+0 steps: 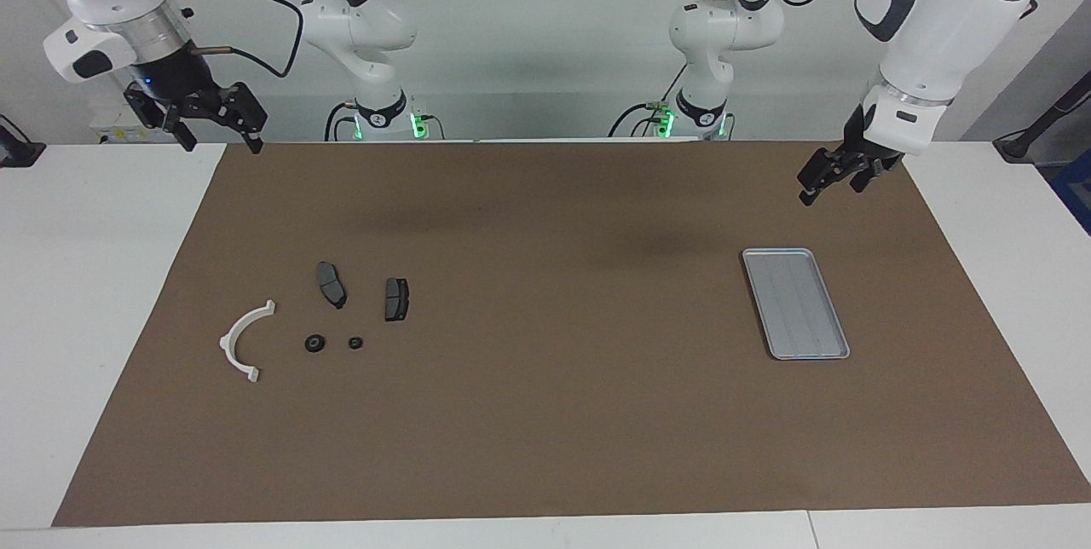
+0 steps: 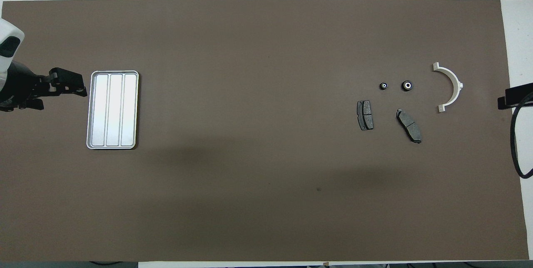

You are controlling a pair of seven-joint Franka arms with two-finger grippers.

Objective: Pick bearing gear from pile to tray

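The pile lies on the brown mat toward the right arm's end: a white half-ring bracket [image 1: 243,341] [image 2: 452,87], two dark grey brake pads [image 1: 331,283] [image 1: 396,299] [image 2: 409,125] [image 2: 365,115], and two small black round pieces with pale centres, a larger [image 1: 315,343] [image 2: 407,85] and a smaller [image 1: 355,343] [image 2: 383,86]. The silver tray [image 1: 794,303] [image 2: 112,110] lies empty toward the left arm's end. My right gripper [image 1: 219,138] [image 2: 514,97] hangs open and empty, high by the middle of the mat's right edge. My left gripper [image 1: 822,182] [image 2: 70,87] hangs over the mat beside the tray.
The brown mat [image 1: 545,430] covers most of the white table [image 1: 94,276]. Both arm bases [image 1: 379,110] [image 1: 699,110] stand at the table's edge. A black cable [image 2: 516,143] loops at the right arm's end.
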